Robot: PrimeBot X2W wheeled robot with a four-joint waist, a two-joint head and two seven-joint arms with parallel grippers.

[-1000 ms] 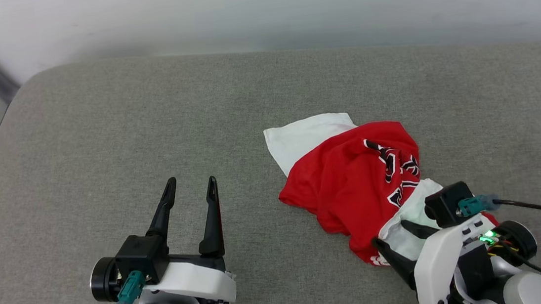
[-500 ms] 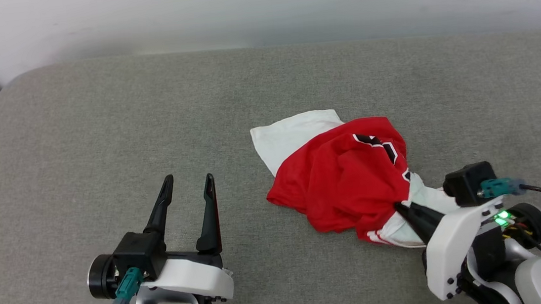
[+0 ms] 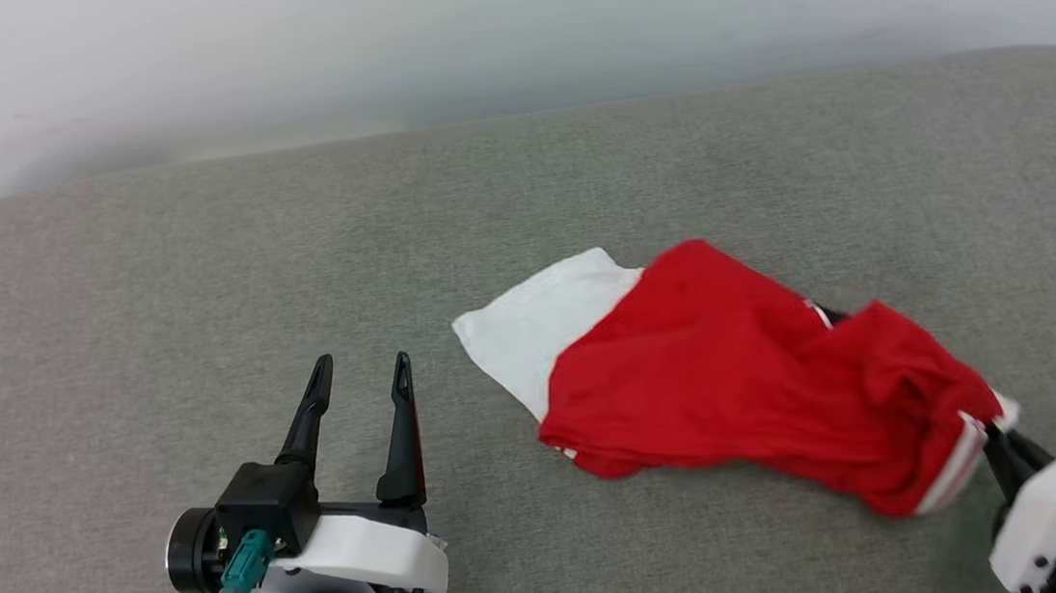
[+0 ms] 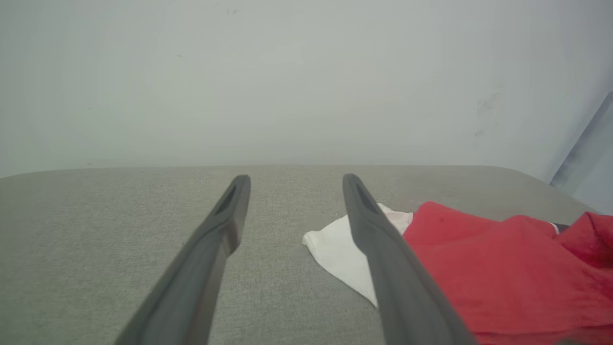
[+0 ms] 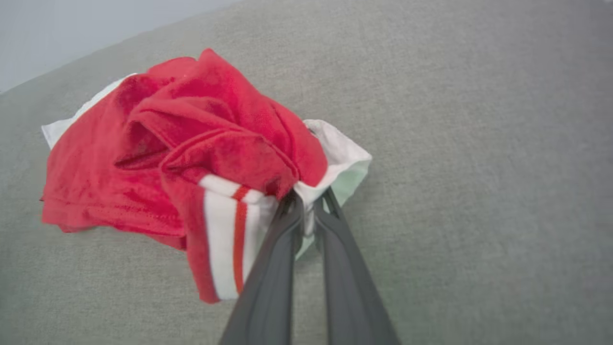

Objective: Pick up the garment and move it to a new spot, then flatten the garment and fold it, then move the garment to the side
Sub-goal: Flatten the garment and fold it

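R gripper [image 5: 309, 200] clamped on the garment [image 5: 182, 143] at the white striped trim, prob. a sleeve cuff. The rest lies bunched ahead-left of its tips. Soft, light, floppy: will drag & crease, so grab hems/shoulders. L gripper [image 3: 359, 376] apart, empty. Grey fabric surface [image 3: 148, 275] beneath, pale wall [image 3: 464, 31] beyond.

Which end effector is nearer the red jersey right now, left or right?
Right. The right end effector is shut on the red jersey at its striped sleeve trim. The left end effector is open, off to the jersey's left and not touching the fabric.
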